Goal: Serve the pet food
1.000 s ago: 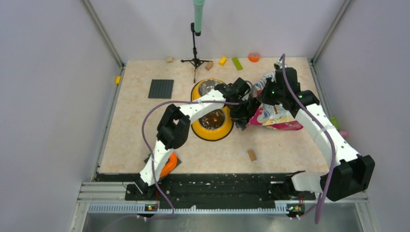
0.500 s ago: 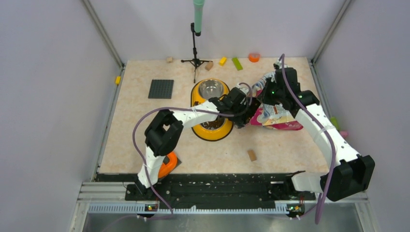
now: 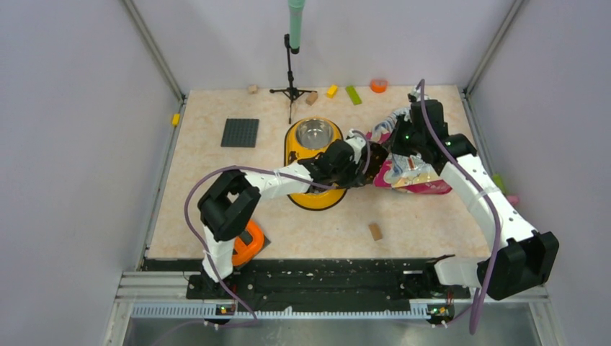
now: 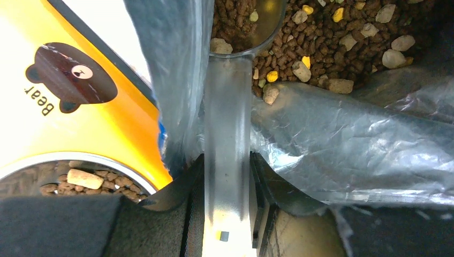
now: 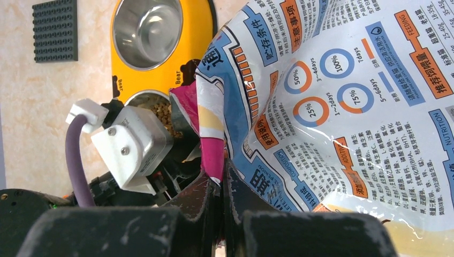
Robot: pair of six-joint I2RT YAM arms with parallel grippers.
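Observation:
The magenta-pink pet food bag [image 3: 412, 173] lies right of the yellow double bowl [image 3: 311, 193]. My right gripper [image 5: 222, 176] is shut on the bag's pink rim [image 5: 212, 152] and holds its mouth open. My left gripper [image 4: 227, 176] is shut on the handle of a clear plastic scoop [image 4: 227, 107]. The scoop's cup [image 4: 243, 21] is inside the bag, filled with dark-brown kibble [image 4: 332, 48]. The near bowl holds some kibble [image 4: 75, 179]; the far steel bowl [image 5: 145, 29] is empty.
A tan wooden block [image 3: 375, 231] lies near the front right. A dark grey baseplate [image 3: 239, 132] lies at the back left. A mic stand [image 3: 292, 90], small bricks and an orange ring [image 3: 378, 85] line the back edge. An orange object [image 3: 248, 245] sits by the left arm's base.
My left arm has drawn back slightly to the left, with the scoop still at the bag's mouth. The right gripper and the bag have stayed put.

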